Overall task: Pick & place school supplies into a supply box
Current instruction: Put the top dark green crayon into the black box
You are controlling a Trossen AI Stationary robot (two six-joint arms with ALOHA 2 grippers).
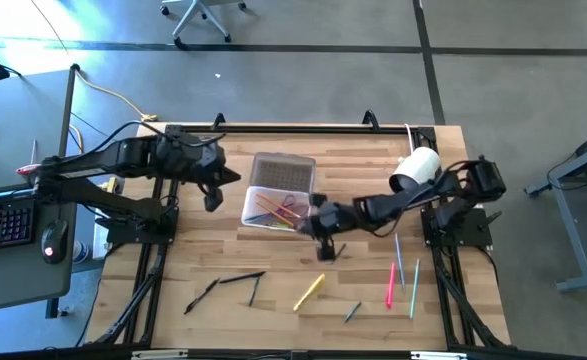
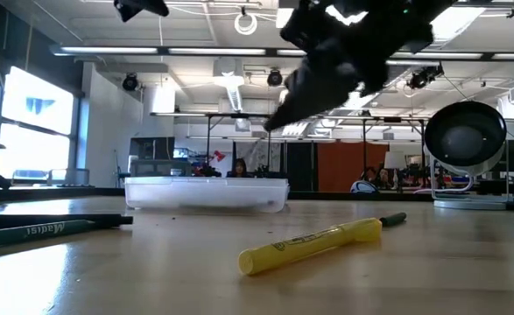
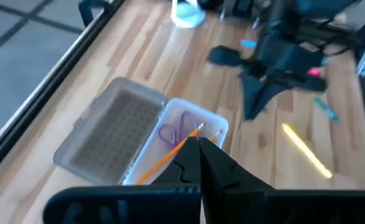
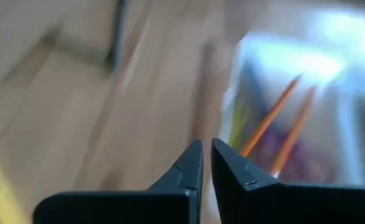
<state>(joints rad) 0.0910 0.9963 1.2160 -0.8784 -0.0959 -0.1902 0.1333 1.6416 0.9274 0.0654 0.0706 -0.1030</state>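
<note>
Wooden table (image 1: 273,300): yellow marker (image 1: 309,291) diagonal.

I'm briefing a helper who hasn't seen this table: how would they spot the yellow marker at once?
Start at the clear supply box in the middle of the wooden table, then look toward the near edge, a little right of it. The yellow marker lies there slanted, alone; its neighbours are black, green or pink.

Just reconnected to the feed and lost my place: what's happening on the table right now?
The clear plastic supply box, lid open, already holds orange pencils and purple-handled scissors. The right gripper, shut and empty, hangs beside the box. The left gripper, also shut, hovers off the box's other side. A yellow marker, pink pen and dark pens lie loose.
</note>
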